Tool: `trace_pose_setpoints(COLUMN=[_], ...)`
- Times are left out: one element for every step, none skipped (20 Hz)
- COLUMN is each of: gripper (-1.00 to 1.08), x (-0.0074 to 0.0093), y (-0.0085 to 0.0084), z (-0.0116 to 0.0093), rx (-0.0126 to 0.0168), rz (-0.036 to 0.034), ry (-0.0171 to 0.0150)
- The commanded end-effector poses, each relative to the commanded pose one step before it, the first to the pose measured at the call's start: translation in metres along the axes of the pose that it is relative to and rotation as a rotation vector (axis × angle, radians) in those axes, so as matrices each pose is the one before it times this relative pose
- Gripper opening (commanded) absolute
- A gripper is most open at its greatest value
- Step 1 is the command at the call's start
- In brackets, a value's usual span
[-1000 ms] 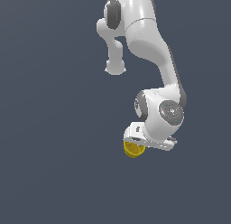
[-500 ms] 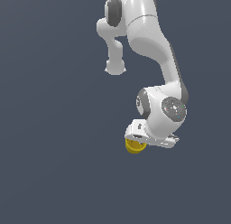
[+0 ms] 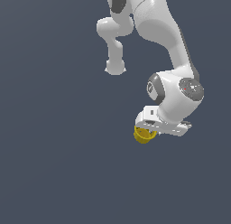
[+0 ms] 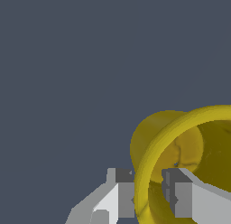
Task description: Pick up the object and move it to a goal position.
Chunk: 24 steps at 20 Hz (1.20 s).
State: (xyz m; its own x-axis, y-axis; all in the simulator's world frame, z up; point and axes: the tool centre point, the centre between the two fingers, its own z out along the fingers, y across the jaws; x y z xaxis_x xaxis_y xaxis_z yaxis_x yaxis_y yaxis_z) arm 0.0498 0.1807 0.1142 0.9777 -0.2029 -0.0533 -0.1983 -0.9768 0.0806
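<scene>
The yellow cup [image 4: 180,151] sits right at my fingertips, its thin rim running between my two pads: one finger [image 4: 119,193] is outside the wall, the other [image 4: 180,193] inside the hollow. From the exterior view the cup [image 3: 144,134] hangs just under my hand [image 3: 151,126], tipped so its mouth faces partly sideways rather than straight up. My hand is nearly closed, pinching only the thin wall of the cup, not its whole body. I cannot tell from either view whether the cup is touching the grey surface [image 3: 58,173] below or is already clear of it; there is no shadow or edge to judge by, and no goal marker shows in either picture.

I judge the step in hand to be the carry, with the grasp already made. A rim pinch like this is narrow, so the cup could pivot around my pads if I swing quickly. To do it well I would keep the squeeze steady, avoid any wrist rotation that lets the cup's weight lever against the pads, and travel smoothly, without sharp starts or stops. The tilt suggests that the cup may already have turned a little in the pinch, so I would hold my wrist orientation fixed until I reach the goal.
</scene>
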Motion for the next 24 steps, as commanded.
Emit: trace_pose_setpoints(gripper=[-1.00,-1.00,-1.00,-1.00,-1.00,-1.00,-1.00,-1.00,-1.00,-1.00,-1.00,-1.00,-1.00,-1.00,-1.00,-1.00,-1.00,-1.00,-1.00,-1.00,-1.00,-1.00,-1.00,-1.00], x=[-0.01847,-0.00759,-0.00754,-0.00743,-0.00725,-0.00702,-0.00684,-0.00684,-0.00661,-0.00640,-0.00600,-0.00551,-0.00497,-0.00439,-0.00378,-0.00315,-0.00249,-0.00182,-0.00083,-0.00043,0.00027,0.00092,0.00094,0.00029], y=[-0.01373,-0.00520,-0.00520,-0.00514,-0.00501,-0.00485,-0.00478,-0.00515,-0.00484,-0.00480,-0.00454,-0.00418,-0.00377,-0.00334,-0.00291,-0.00247,-0.00203,-0.00160,-0.00089,-0.00073,-0.00029,0.00015,0.00054,0.00011], z=[-0.01704,-0.00620,-0.00619,-0.00612,-0.00598,-0.00580,-0.00570,-0.00543,-0.00564,-0.00553,-0.00521,-0.00479,-0.00433,-0.00384,-0.00332,-0.00279,-0.00224,-0.00169,-0.00097,-0.00056,0.00001,0.00055,0.00043,0.00020], rx=[0.00153,0.00000,0.00000,0.00000,0.00000,0.00000,0.00000,-0.00055,0.00000,0.00000,0.00000,0.00000,0.00000,0.00000,0.00000,0.00000,0.00000,0.00000,0.00056,0.00000,0.00000,0.00000,0.00060,0.00000], rz=[-0.00164,0.00000,0.00000,0.00000,0.00000,0.00000,0.00000,-0.00041,0.00000,0.00000,0.00000,0.00000,0.00000,0.00000,0.00000,0.00000,0.00000,0.00000,0.00025,0.00000,0.00000,0.00000,0.00023,0.00000], ry=[0.00359,0.00000,0.00000,0.00000,0.00000,0.00000,0.00000,-0.00009,0.00000,0.00000,0.00000,0.00000,0.00000,0.00000,0.00000,0.00000,0.00000,0.00000,-0.00076,0.00000,0.00000,0.00000,-0.00024,0.00000])
